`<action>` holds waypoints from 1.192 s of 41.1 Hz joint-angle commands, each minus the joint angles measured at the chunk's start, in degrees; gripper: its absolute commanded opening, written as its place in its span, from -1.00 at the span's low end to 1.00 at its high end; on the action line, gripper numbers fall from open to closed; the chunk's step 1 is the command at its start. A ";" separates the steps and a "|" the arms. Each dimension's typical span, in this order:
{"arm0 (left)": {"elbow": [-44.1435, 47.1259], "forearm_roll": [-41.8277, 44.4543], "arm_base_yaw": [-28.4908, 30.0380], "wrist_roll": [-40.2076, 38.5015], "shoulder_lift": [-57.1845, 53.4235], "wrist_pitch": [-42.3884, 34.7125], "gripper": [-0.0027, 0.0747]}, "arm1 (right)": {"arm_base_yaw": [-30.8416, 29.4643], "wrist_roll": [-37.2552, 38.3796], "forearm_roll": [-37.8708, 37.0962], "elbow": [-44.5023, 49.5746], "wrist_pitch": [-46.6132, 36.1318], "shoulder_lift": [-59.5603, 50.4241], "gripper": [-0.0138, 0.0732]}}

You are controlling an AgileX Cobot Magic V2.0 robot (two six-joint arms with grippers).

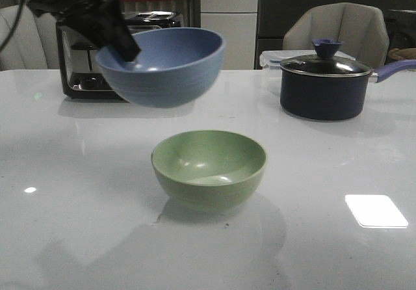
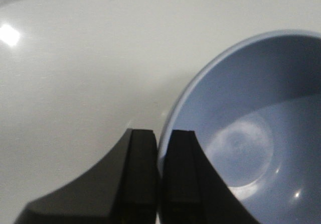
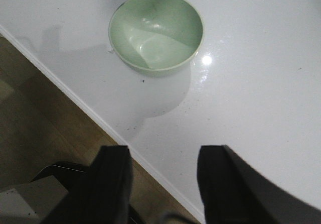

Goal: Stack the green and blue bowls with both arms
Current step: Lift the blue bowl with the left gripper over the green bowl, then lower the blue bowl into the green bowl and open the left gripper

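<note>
The blue bowl hangs in the air, tilted, up and to the left of the green bowl. My left gripper is shut on its left rim. In the left wrist view the two black fingers pinch the pale rim of the blue bowl, one inside and one outside. The green bowl stands upright and empty on the white table. In the right wrist view the green bowl lies ahead of my right gripper, which is open with nothing between its fingers, above the table's front edge.
A dark lidded saucepan with a blue handle stands at the back right, a clear lidded box behind it. A toaster-like appliance stands at the back left. The table edge and the floor show in the right wrist view.
</note>
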 commanded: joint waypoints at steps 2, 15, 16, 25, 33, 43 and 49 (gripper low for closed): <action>-1.47 -0.36 -4.71 0.02 -1.58 -2.24 -0.69 | 0.01 -0.70 0.80 -1.66 -3.20 -0.35 0.30; -1.47 -0.37 -7.47 -0.12 4.03 -5.11 -0.69 | 0.01 -0.70 0.80 -1.66 -3.20 -0.35 0.30; -1.47 -0.37 -7.47 -0.12 4.44 -5.11 -0.69 | 0.01 -0.70 0.80 -1.66 -3.20 -0.35 0.30; -1.57 0.79 -7.47 -0.12 7.81 -7.98 -0.69 | 0.01 -0.70 0.80 -1.66 -3.20 -0.35 0.30; -1.57 1.02 -7.47 -0.12 9.32 -9.63 -0.69 | 0.01 -0.70 0.80 -1.66 -3.20 -0.35 0.30; -1.57 1.17 -7.47 -0.12 9.67 -9.62 -0.67 | 0.01 -0.70 0.80 -1.66 -3.20 -0.35 0.30; -1.57 1.17 -7.47 -0.12 9.67 -9.62 -0.30 | 0.01 -0.70 0.80 -1.66 -3.20 -0.35 0.30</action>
